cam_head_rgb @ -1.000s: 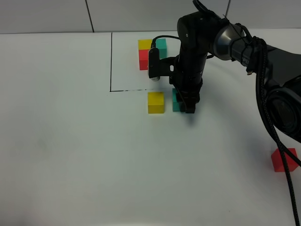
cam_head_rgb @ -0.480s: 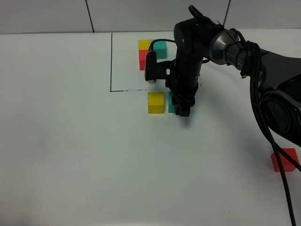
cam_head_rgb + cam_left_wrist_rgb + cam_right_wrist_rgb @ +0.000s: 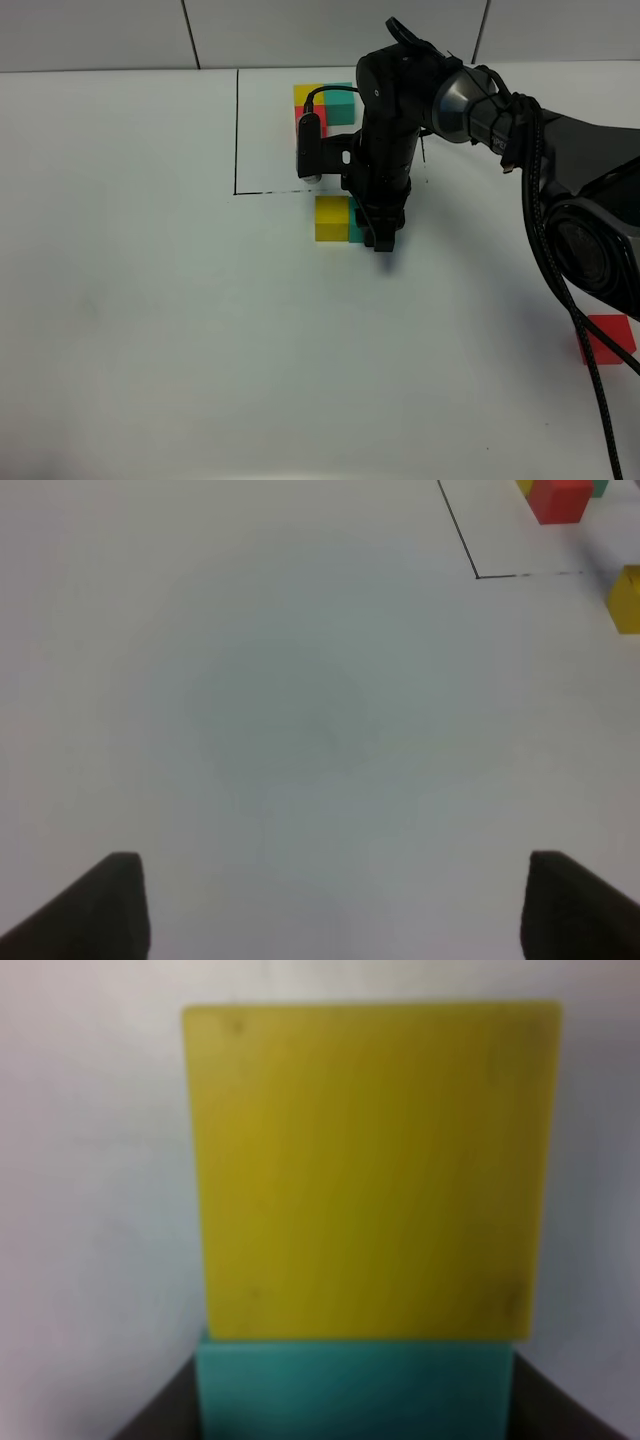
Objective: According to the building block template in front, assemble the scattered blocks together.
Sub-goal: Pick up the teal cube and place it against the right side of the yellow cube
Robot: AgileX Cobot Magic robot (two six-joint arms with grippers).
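1. The right arm (image 3: 470, 95) reaches across the white worktop (image 3: 150, 300), its claw (image 3: 384, 238) lowered onto the teal-green block (image 3: 355, 226) and hiding most of it.
2. The teal-green block touches the yellow block (image 3: 331, 218); both lie just outside the black drawn line (image 3: 237, 130), on its near side.
3. The building block template (image 3: 310, 100) sits inside that line, partly hidden behind the arm.
4. The red block (image 3: 612, 335) lies well apart, near the worktop's right edge, with a black cable (image 3: 560, 290) crossing it.
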